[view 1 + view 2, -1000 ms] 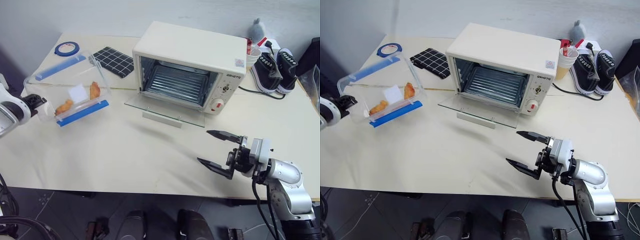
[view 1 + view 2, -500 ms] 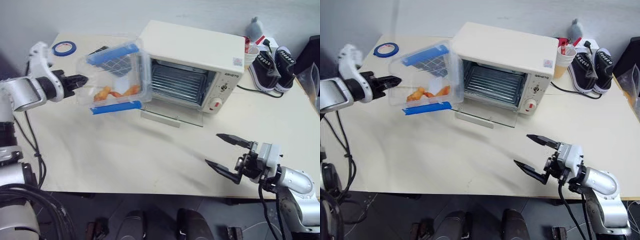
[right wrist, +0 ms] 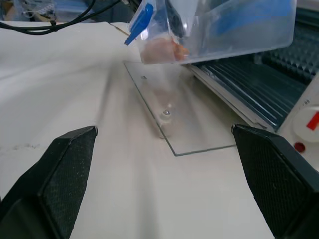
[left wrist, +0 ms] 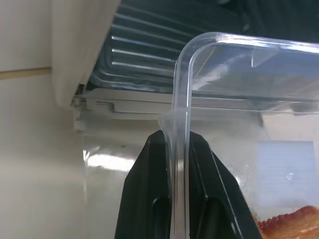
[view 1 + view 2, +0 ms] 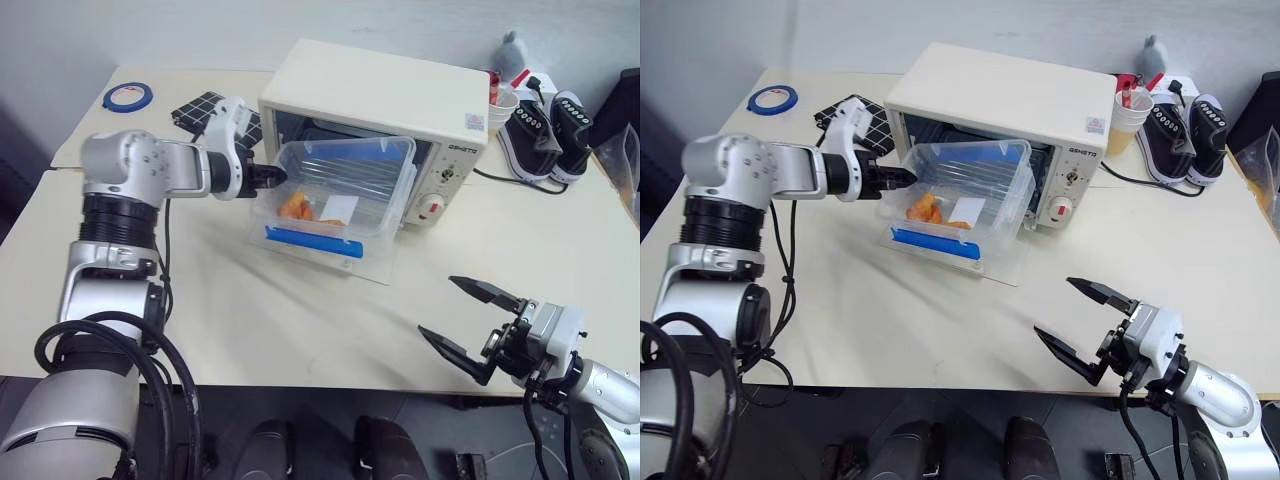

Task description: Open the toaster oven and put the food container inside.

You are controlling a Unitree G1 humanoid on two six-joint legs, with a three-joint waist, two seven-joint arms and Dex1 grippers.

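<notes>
Container (image 5: 335,195) held in the air in front of the oven (image 5: 380,110) mouth, above the lowered glass door (image 3: 184,124), tilted so the blue-clipped long side hangs lowest. Left gripper (image 5: 272,176) pinching the thin clear rim at one short end, fingers (image 4: 149,199) pressed together on either side of the wall. Right gripper (image 5: 468,320) spread wide, low over the near tabletop (image 5: 250,310), well apart from everything.

Probably light, with a few orange food pieces and a white label loose on the floor; likely to slide toward the low side under any further tilt. Thin, smooth plastic, springy rather than stiff; a one-end pinch on the rim likely to let the far end sag or twist. Better levelled before going in.

Oven opening only a little wider than the container, so little side room. Edges to mind: door's front lip beneath, left wall of the opening just beside the gripper, knob panel on the right. Wire rack inside bare. Plenty of open tabletop in front.
</notes>
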